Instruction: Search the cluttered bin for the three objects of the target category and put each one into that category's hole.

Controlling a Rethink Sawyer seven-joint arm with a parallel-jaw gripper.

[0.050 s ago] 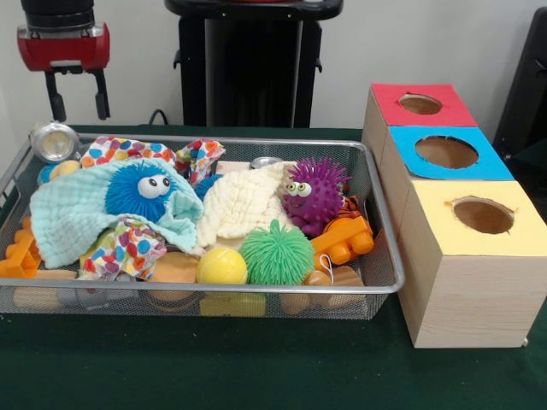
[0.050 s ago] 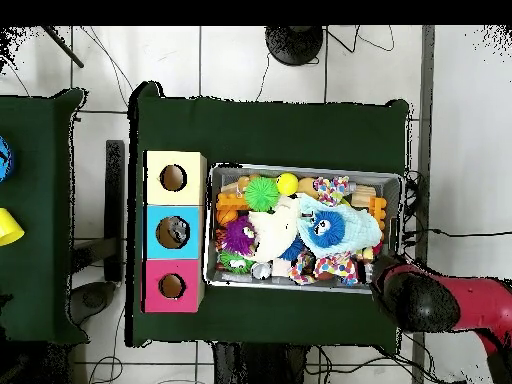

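Observation:
My gripper [image 1: 79, 104] hangs open and empty above the back left corner of the wire-mesh bin [image 1: 383, 224], clear of its contents. Among the clutter are a blue fuzzy toy with eyes [image 1: 141, 190], a purple spiky toy with eyes [image 1: 314, 192], a green spiky ball [image 1: 276, 252] and a yellow ball [image 1: 221, 266]. Right of the bin stand three wooden boxes with holes: red top [image 1: 420, 104], blue top [image 1: 446, 152], yellow top [image 1: 483, 215]. In the overhead view the arm's head [image 2: 415, 300] covers the gripper at the bin's [image 2: 305, 168] lower right corner.
Also in the bin are a pale blue cloth [image 1: 73, 218], a cream cloth [image 1: 244, 205], patterned cloths [image 1: 128, 154], orange plastic toys [image 1: 342, 239], wooden pieces [image 1: 175, 269] and a shiny metal object [image 1: 53, 141] at the back left. Green cloth covers the table [image 1: 256, 367].

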